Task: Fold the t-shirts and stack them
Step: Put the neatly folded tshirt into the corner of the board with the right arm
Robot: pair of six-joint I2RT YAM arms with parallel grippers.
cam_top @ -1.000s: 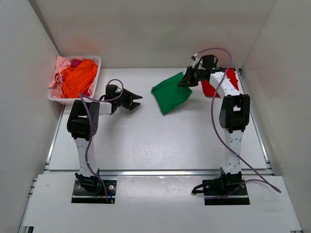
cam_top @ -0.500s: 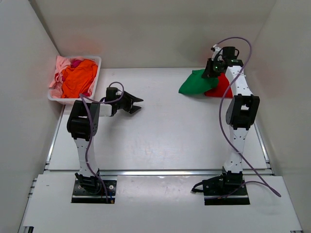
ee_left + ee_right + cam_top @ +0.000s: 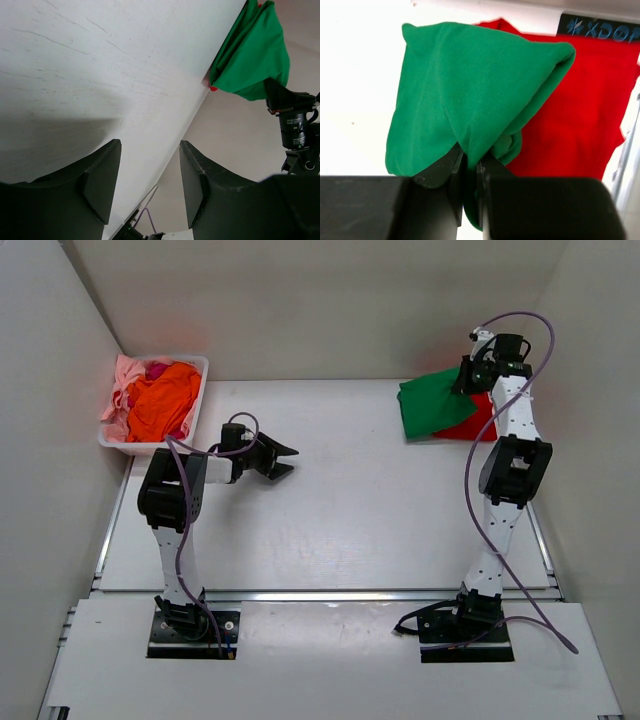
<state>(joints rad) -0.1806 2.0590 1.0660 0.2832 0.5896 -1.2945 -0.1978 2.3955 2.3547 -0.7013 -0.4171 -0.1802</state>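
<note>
A folded green t-shirt hangs at the back right of the table, partly over a red t-shirt that lies flat there. My right gripper is shut on an edge of the green cloth; the red shirt shows behind it. My left gripper stands open over bare table left of centre, its fingers holding nothing. From the left wrist the green shirt is seen far off. Orange, pink and magenta shirts lie heaped in the basket.
A white plastic basket sits at the back left corner against the wall. White walls close the table on the left, back and right. A purple cable loops above the right arm.
The right gripper has carried the green shirt from the table's middle back to the right, over the red shirt. The left gripper has opened a little and shifted slightly.
</note>
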